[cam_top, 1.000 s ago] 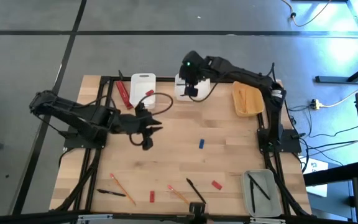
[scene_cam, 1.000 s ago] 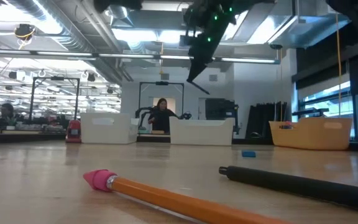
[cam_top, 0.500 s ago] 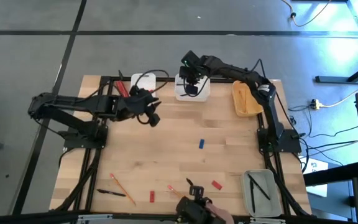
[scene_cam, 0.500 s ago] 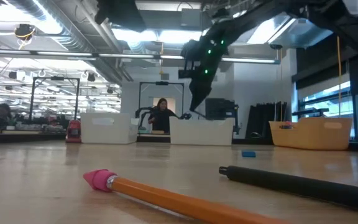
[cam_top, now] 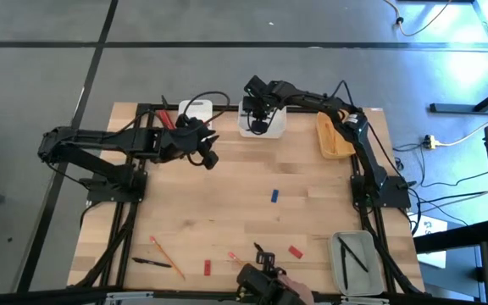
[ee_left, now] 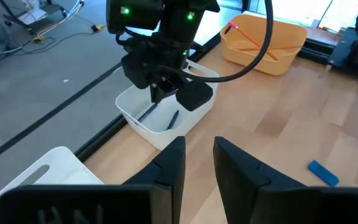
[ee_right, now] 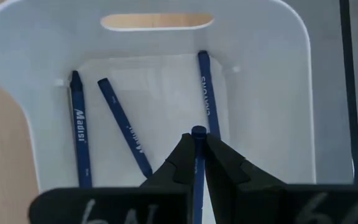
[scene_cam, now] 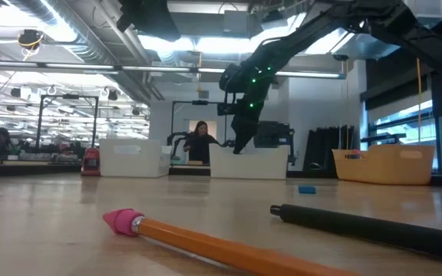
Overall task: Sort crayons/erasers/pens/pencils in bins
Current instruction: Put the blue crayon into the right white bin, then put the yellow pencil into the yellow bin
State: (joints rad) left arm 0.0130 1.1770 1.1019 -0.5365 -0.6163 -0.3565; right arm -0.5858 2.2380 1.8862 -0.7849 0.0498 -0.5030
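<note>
My right gripper (cam_top: 261, 108) hangs over the wider white bin (cam_top: 262, 129) at the table's far edge, shut on a blue crayon (ee_right: 197, 163). Three more blue crayons (ee_right: 124, 144) lie on that bin's floor. In the low view this gripper (scene_cam: 240, 142) points down above the bin (scene_cam: 248, 162). My left gripper (cam_top: 205, 156) is open and empty beside the narrow white bin (cam_top: 195, 112); its fingers (ee_left: 169, 163) point toward the wider bin (ee_left: 143, 121). Pencils (cam_top: 167, 254), a black pen (cam_top: 152, 263) and loose erasers (cam_top: 274, 196) lie flat on the table. My right gripper pinches the blue crayon between its two fingers, coming from above and pointing down. The crayon lies along the fingers, and its free end (ee_right: 198, 132) sticks out past the fingertips. It is lifted clear above the bin's floor.
The yellow-orange bin (cam_top: 338, 135) holds pencils at the far right. The grey bin (cam_top: 352, 261) with pens sits at the near right corner. A red object (cam_top: 169, 128) lies left of the narrow bin. A person's hand (cam_top: 269, 284) reaches in at the near edge.
My left gripper has moved from the table's middle toward the far edge and stopped beside the narrow white bin. My right gripper has come down toward the wider white bin. A person's hand has come in at the near edge.
</note>
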